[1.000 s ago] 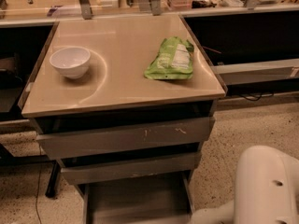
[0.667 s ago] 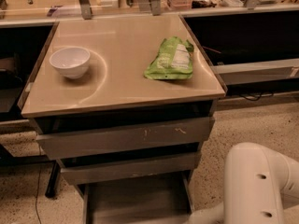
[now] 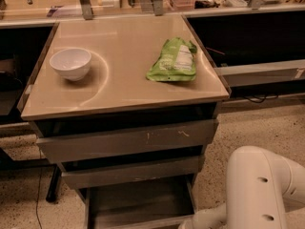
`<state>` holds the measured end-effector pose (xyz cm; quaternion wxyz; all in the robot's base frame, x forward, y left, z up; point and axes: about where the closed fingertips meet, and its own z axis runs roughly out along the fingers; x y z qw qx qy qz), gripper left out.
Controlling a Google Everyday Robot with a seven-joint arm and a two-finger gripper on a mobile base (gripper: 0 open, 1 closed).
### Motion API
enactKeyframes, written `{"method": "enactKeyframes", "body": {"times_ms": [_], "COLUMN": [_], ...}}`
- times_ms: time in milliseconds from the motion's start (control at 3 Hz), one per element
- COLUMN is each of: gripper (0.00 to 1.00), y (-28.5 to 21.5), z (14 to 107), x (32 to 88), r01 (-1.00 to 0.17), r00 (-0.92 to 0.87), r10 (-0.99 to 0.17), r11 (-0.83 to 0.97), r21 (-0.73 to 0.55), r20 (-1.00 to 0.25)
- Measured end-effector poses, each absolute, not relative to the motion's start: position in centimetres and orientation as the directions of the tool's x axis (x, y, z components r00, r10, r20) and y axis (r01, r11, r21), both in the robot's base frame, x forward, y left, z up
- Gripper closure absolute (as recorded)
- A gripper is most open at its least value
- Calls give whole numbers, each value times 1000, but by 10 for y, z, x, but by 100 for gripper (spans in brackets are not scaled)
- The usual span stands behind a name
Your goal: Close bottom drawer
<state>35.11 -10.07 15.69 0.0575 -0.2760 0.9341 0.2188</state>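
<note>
With the gripper out of sight beyond the white arm [image 3: 257, 190], its opening unknowable, an off-centre push could skew and jam the open bottom drawer [image 3: 138, 202].

White arm [image 3: 259, 190] bent low at right; hand below frame, unseen.

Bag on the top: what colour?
Bag: green, white label; camera view. Hand not in view; arm lower right.

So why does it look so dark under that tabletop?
Camera view: warm light glares in an arc on the tabletop beside the bowl; its overhang shadows the gap above the top drawer; the claw is out of frame, past the white arm.
</note>
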Motion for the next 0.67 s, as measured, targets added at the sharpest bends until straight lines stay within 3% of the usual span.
{"method": "enactKeyframes", "body": {"times_ms": [667], "gripper": [100], "y": [-109], "z": [147], "x": [394], "r01": [-452], "r00": [-879], "r10": [-338], "r11": [814], "r21": [365], "r20": [-335]}}
